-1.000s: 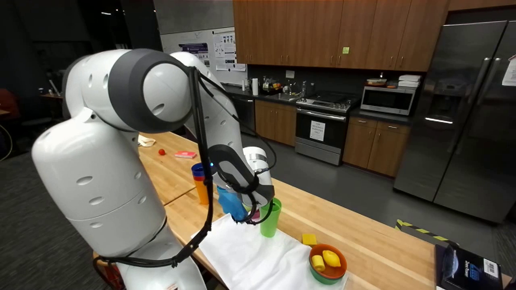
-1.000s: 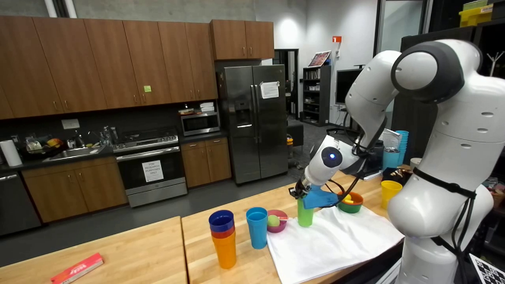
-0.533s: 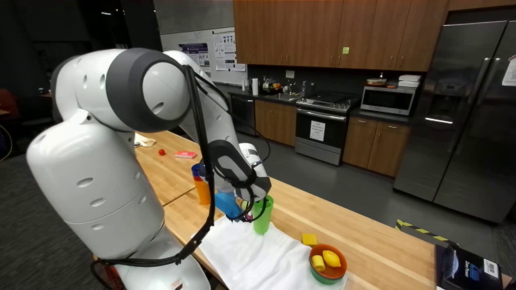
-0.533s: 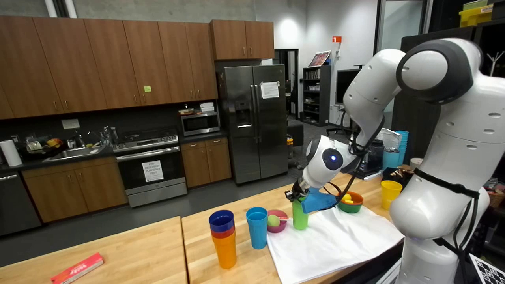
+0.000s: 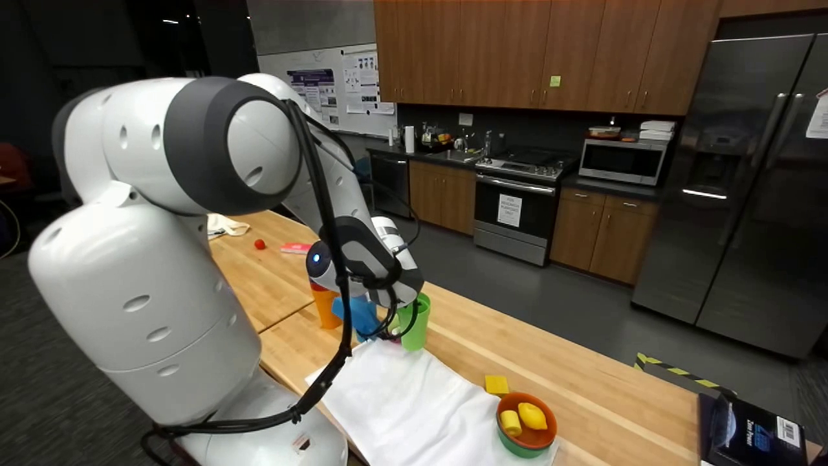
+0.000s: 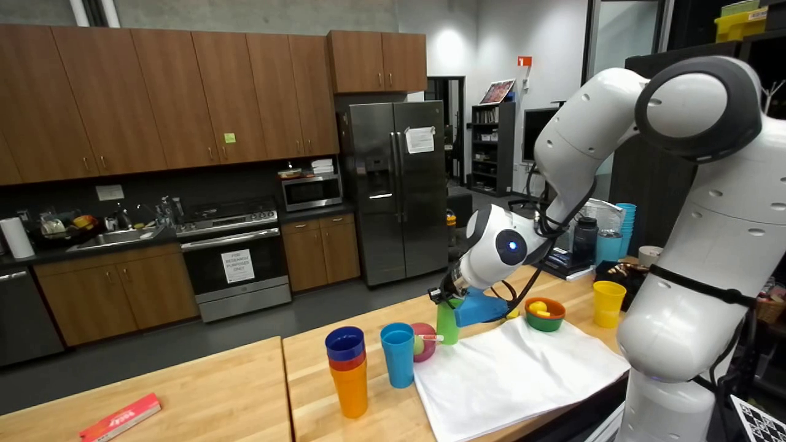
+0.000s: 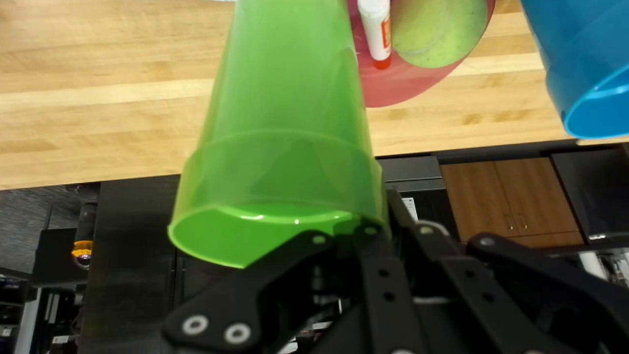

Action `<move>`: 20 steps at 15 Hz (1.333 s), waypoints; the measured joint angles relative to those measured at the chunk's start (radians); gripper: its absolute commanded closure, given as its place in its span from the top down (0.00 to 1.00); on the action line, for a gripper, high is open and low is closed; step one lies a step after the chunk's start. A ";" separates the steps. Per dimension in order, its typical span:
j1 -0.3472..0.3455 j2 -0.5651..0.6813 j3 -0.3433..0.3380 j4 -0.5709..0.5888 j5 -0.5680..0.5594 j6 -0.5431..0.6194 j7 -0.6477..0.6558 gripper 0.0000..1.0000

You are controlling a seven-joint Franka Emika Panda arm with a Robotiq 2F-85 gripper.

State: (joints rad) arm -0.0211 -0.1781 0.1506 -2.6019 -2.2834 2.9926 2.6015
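In an exterior view, the gripper (image 6: 441, 298) and the green cup (image 6: 447, 322) have travelled left and a little farther off over the last second, right up to the pink bowl (image 6: 428, 353); that bowl has shifted left and now looks tipped, and the blue cup (image 6: 398, 356) has moved a touch the same way. The stacked cups (image 6: 350, 371), navy, red and orange, have stayed put. All the cups are smooth and tapered; the white cloth (image 6: 522, 380) lies soft and creased on a pale, striped wooden table (image 6: 313, 417).

In an exterior view, the jointed arm (image 5: 259, 145) has swung left as well, and the green cup, roughly upright, is by the cloth's far edge; whether its base meets the table, I cannot tell. The round orange-and-green bowl (image 5: 527, 450), with a glossy lemon (image 5: 532, 415) and a yellow cylinder (image 5: 510, 422) inside, and the squarish yellow block (image 5: 497, 385) beside it are unmoved.

In the wrist view, the gripper's fingers are barely apart, one inside the rim and one outside, pinching the green cup by its lip. Its translucent plastic shows a stepped band. Beside it, the pink bowl holds a fuzzy yellow-green ball (image 7: 440, 32) and a white tube (image 7: 376, 29) with a red end.
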 measured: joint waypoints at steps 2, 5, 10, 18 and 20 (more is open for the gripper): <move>0.049 -0.009 -0.044 -0.003 0.004 -0.011 0.000 0.02; 0.100 -0.012 -0.105 -0.008 0.004 -0.020 -0.001 0.02; 0.124 -0.011 -0.173 -0.034 0.004 -0.034 -0.002 0.02; 0.121 0.005 -0.230 -0.064 0.003 -0.077 -0.002 0.02; 0.114 0.017 -0.235 -0.068 0.005 -0.092 -0.006 0.02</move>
State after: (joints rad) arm 0.0928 -0.1607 -0.0842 -2.6698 -2.2780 2.9004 2.5955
